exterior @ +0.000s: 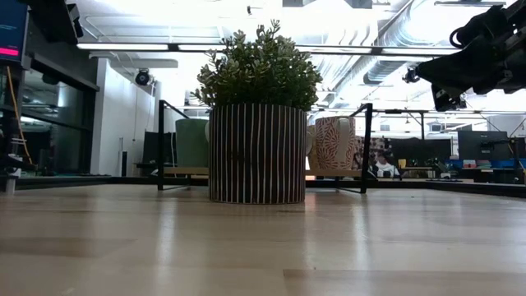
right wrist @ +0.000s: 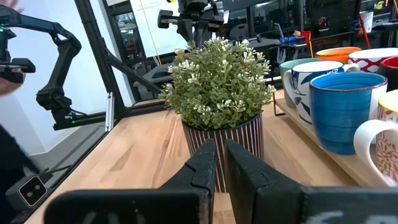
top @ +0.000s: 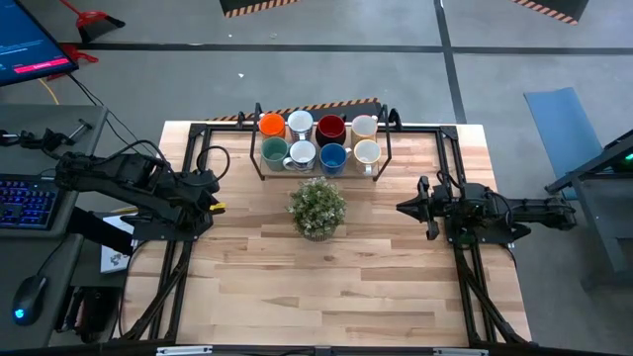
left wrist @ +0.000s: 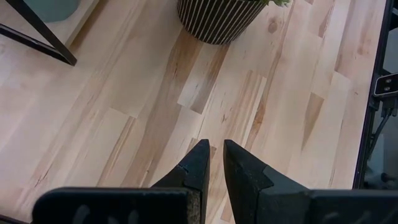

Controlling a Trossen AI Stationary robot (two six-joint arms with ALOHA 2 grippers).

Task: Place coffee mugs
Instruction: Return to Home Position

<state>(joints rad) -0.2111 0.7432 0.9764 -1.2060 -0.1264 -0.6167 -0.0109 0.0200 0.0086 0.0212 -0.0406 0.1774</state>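
Eight mugs (top: 318, 140) are being carried by the shelf (top: 255, 158), well beyond both sets of jaws, so placing is being judged done, with only the return home not yet done. The left gripper (left wrist: 216, 146) and right gripper (right wrist: 221, 144) are being seen with jaws pressed nearly together, nothing pinched. The plant (right wrist: 217, 93) is standing straight ahead of the right jaws, the blue mug (right wrist: 339, 109) ahead and off to one side. A forward swing is being judged the risk: the plant tipped, front mugs knocked.
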